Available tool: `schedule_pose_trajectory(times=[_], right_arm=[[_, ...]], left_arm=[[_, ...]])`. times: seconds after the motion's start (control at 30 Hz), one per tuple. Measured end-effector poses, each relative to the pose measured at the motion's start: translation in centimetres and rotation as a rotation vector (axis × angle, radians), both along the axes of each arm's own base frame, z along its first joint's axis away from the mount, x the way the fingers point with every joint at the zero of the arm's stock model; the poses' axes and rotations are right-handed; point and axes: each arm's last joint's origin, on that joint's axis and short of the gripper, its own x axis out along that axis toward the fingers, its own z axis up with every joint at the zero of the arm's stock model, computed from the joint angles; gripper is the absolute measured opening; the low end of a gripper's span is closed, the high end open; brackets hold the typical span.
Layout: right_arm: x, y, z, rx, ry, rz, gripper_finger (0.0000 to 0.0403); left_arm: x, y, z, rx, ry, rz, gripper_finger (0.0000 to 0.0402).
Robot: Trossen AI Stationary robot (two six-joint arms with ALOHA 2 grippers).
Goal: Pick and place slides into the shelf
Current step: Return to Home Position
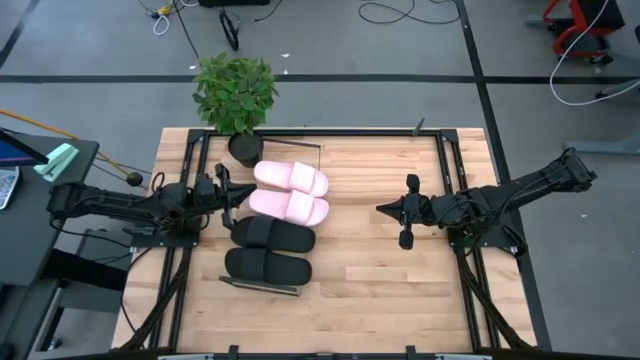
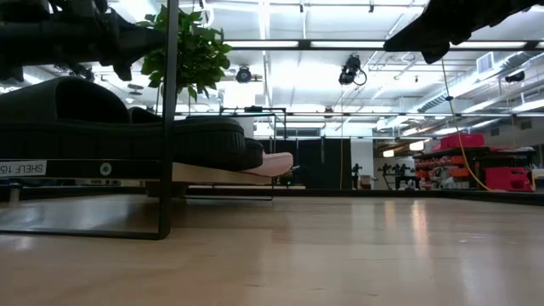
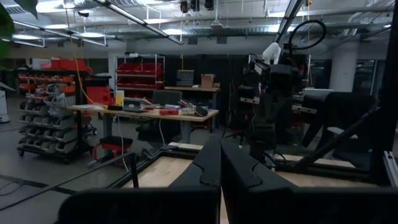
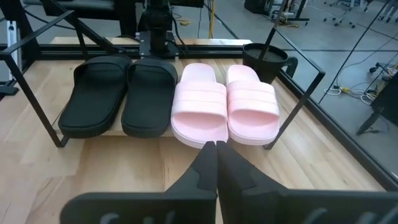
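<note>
Left arm [image 1: 120, 203] comes in from left side, held high and nearly level, wrist pointing inward. Left claw [image 1: 232, 195] closed up, fingers [image 3: 208, 165] touching along their length. Right arm [image 1: 510, 190] mirrors it from right side, angled in from its outer corner. Right claw [image 1: 384, 208] points back at left one, fingers [image 4: 205, 165] pressed tight too. Claws face each other, well apart. In low view both arms sit up high.
</note>
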Motion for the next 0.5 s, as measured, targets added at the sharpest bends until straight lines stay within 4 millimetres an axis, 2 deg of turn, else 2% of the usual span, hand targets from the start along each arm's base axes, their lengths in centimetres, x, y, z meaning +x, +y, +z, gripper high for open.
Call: schedule_pose_trajectory(times=[0.5], right_arm=[[0.0, 0.0, 0.0, 0.002, 0.001, 0.005, 0.0]], left_arm=[[-1.7, 0.1, 0.7, 0.007, -0.042, 0.033, 0.0001]])
